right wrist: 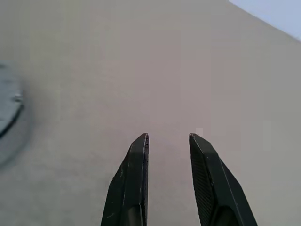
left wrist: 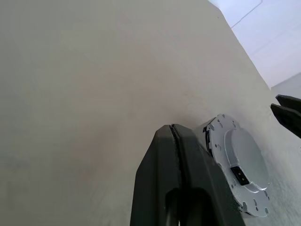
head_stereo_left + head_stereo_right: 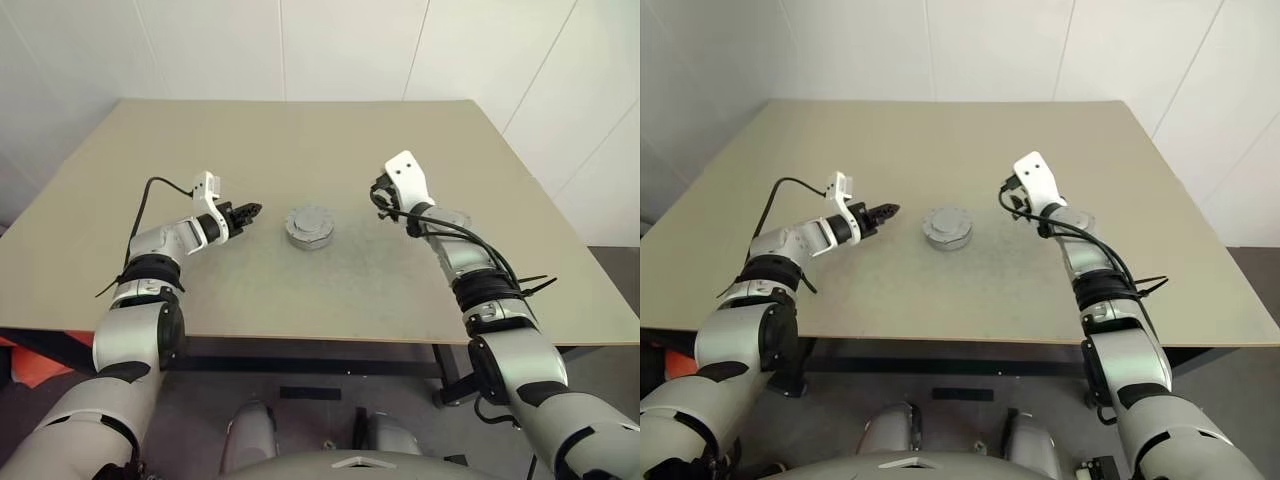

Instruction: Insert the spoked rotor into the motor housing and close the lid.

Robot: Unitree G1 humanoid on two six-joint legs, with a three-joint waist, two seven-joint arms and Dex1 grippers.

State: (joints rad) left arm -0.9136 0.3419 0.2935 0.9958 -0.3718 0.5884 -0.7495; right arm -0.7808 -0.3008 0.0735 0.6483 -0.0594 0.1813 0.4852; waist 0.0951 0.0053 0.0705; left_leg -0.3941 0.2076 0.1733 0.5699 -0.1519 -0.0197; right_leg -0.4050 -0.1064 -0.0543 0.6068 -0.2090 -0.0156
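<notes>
— Where was the motor?

— On the big beige table, the round silver metal motor housing sat closed under its flat grey lid, between the arms.

— And the pincers?

— The left gripper, just beside it, was pinched together, empty. The right gripper hung slightly parted, holding nothing, apart from the housing.
</notes>
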